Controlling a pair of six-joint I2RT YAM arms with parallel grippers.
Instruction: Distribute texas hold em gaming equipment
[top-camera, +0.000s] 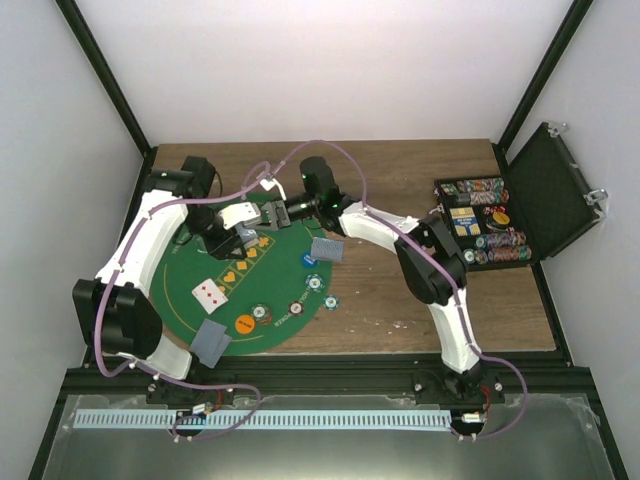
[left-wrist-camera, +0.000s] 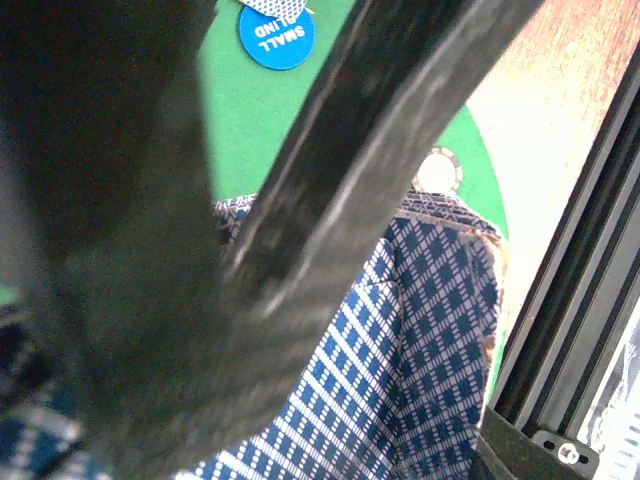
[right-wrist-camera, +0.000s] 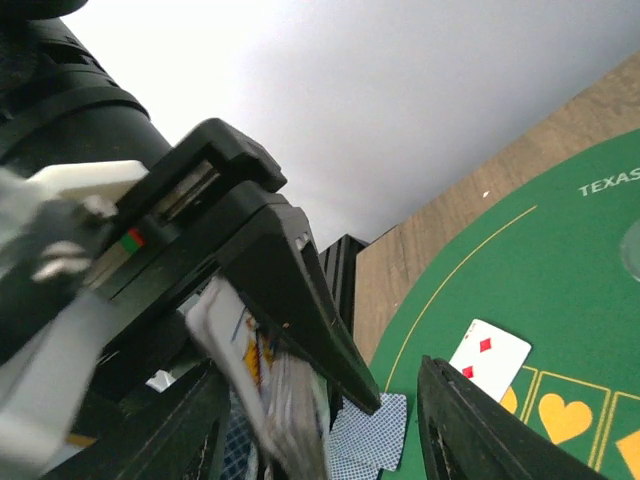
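Wooden table (top-camera: 400, 300) carries everything; black hard case (top-camera: 548, 195) lies open at its right side, with racked chips (top-camera: 492, 215) in rows in the tray

Green felt mat (top-camera: 185, 268), round, on the left half of the table; both arms reach in over it from left and right, and the two pincers meet nose to nose there

Left pincer (top-camera: 248, 228): closed on a small bunch of held cards (right-wrist-camera: 285, 405); right wrist view shows them blurred and splayed under its black body, one white face outward; left wrist view is filled with blue-checked backs close to the lens

Right pincer (top-camera: 272, 215): fingers spread wide, one on each side of that bunch; cannot tell whether either finger touches the cards

Cards on the table: face-down pile (top-camera: 212, 343) at the mat's near-left rim, hanging partly over it; face-up card (top-camera: 208, 293) with red pips on the felt just beyond the pile; lone face-down card (top-camera: 327, 249) at the mat's right rim, partly on the wood

Chips, loose along the mat's curved edge: orange chip (top-camera: 244, 324) just right of the pile; grey-rimmed chip (top-camera: 263, 315) touching or nearly touching it; red-white chip (top-camera: 297, 308); teal chip (top-camera: 315, 283); second teal chip (top-camera: 329, 301) on the wood just off the felt; blue chip (top-camera: 309, 260) beside the lone card, lettered SMALL BLIND in the left wrist view
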